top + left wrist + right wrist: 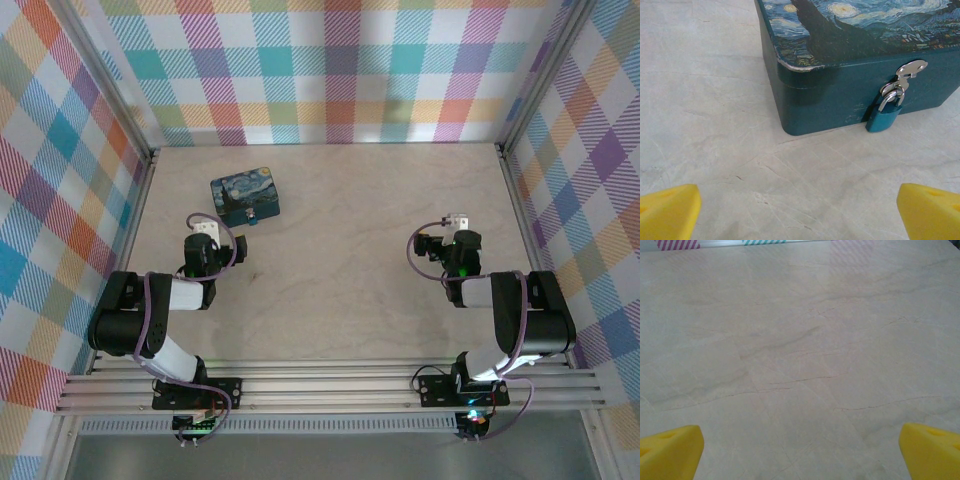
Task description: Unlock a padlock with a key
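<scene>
The left gripper sits just near of the box. Its jaws are spread wide, and its yellow fingertips hold nothing. The box lies flat on the table. The padlock hangs from the box's near face, toward the right end of that face in the left wrist view, with its body touching the table. Directly above it, against the same face, sits the box's metal hasp; no key can be made out. The right gripper is well apart to the right of the box, jaws likewise wide and empty.

Risks noted:
- The box is unbraced, so a push on the lock is likely to slide or turn it.
- The padlock hangs loose and may swing away from a closing finger.
- The hasp is small and lies flat against the box, so a pinch may slip off or catch the shackle instead.
- The right gripper has a long reach to cover before it can steady anything.

Count: one box, one padlock, no visible key, two grippers.
</scene>
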Action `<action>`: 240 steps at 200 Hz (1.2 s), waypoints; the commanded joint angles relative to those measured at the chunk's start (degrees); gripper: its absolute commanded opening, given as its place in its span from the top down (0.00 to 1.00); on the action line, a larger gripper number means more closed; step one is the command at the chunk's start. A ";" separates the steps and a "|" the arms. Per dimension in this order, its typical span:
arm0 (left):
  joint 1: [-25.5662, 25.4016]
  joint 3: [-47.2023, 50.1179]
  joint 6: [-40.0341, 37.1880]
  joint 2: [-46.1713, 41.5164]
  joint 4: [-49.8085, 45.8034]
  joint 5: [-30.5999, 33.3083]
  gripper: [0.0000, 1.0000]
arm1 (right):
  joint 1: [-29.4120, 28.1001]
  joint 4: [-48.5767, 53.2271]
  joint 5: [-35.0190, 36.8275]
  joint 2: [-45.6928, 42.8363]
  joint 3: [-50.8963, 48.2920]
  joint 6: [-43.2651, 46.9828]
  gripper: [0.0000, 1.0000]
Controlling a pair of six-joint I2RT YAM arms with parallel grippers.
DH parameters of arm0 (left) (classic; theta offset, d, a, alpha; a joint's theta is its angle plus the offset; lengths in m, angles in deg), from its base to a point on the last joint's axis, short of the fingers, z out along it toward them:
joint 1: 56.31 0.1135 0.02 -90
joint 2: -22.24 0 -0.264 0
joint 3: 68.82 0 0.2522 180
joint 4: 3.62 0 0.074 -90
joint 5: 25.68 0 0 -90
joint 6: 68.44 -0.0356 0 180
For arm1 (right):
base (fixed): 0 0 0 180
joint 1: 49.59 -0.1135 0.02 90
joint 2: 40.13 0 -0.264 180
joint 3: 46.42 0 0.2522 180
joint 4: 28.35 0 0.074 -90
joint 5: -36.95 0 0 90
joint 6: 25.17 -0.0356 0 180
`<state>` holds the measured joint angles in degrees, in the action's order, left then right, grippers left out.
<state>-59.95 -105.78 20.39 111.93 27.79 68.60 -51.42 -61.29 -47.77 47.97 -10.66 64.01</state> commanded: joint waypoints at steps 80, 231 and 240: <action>-0.14 -1.23 -0.92 0.10 0.49 -0.49 0.00 | 0.42 -1.92 -1.04 -0.20 0.89 -0.59 0.00; 0.06 -11.87 0.48 -4.84 -21.64 0.89 0.00 | 0.47 -2.02 -1.14 -0.20 0.85 -0.63 0.00; 0.12 -12.72 0.87 -5.53 -23.47 1.53 0.00 | 0.42 -2.03 -0.81 -0.30 0.84 -0.58 0.00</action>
<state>-59.93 -116.43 20.48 109.31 12.01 68.49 -51.42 -61.31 -47.77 47.97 -10.66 64.01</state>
